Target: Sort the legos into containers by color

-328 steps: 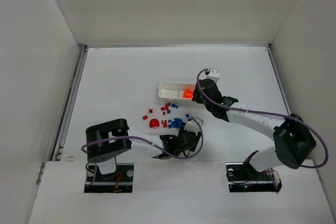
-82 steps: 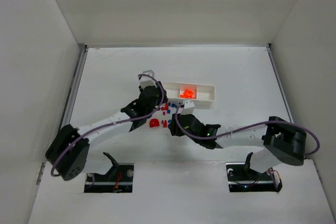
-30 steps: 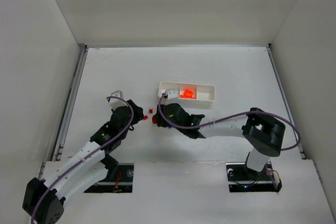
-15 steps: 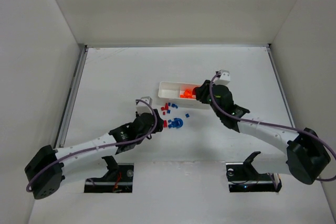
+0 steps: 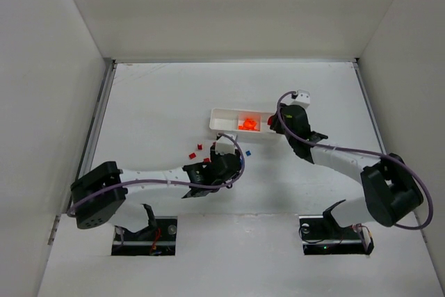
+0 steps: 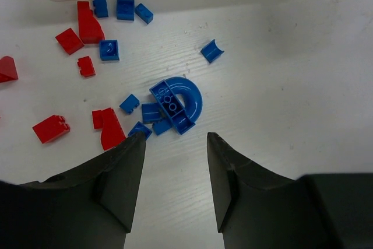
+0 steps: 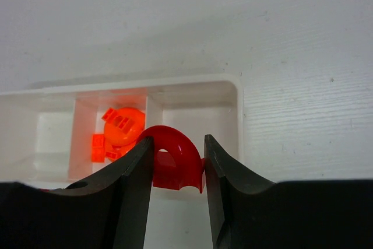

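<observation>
while my left gripper (image 6: 173,144) hangs with fingers spread just near of the blue arch (image 6: 182,102), amid loose red and blue legos (image 6: 87,24), i see orange pieces (image 7: 119,129) in the middle compartment of the tray (image 7: 238,94). the right gripper (image 7: 176,147) is clamped on a red arch (image 7: 175,167) above the right compartment's near edge.
</observation>
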Robot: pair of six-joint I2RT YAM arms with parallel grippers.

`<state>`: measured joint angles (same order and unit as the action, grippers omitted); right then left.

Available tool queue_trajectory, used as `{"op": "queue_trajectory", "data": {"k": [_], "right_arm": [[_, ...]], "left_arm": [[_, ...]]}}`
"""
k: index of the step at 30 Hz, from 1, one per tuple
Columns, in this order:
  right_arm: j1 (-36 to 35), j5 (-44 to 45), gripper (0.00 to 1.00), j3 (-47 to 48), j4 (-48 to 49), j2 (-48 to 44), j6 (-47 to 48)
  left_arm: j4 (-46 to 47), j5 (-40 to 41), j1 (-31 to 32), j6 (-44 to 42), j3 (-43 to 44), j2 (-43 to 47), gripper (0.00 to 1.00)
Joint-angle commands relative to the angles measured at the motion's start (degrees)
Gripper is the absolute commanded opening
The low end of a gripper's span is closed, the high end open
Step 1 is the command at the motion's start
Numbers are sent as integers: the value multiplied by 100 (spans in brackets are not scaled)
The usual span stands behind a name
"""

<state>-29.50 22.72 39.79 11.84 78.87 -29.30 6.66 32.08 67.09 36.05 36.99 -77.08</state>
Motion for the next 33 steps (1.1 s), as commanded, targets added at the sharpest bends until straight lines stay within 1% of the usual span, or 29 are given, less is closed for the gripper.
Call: {"op": "queue_trajectory", "data": {"k": [1,4,9,11,20,25,33], "right_arm": [[27,48,25,406,100,268,214],[27,145,30,556,100,497,240],[-7,355,47,495,161,437,205],[-25,400,51,416,179,314,197],[-236,435,53,-295,363,-530,-119],[-526,461,53,-726,495,-847,-365],[-965,681,53,-1342,741,-1005,-823]], "left_arm": [[108,343,-16,-125,256,-228,44],[117,352,-43,-116,361,-483,44],[117,527,-7,-90,475,-756,44],[117,519,-7,-72,510,-835,44],[415,484,-25,-133,625,-1265,44],[424,528,-69,-151,695,-1450,42],[565,528,-78,-265,783,-1652,36]]}}
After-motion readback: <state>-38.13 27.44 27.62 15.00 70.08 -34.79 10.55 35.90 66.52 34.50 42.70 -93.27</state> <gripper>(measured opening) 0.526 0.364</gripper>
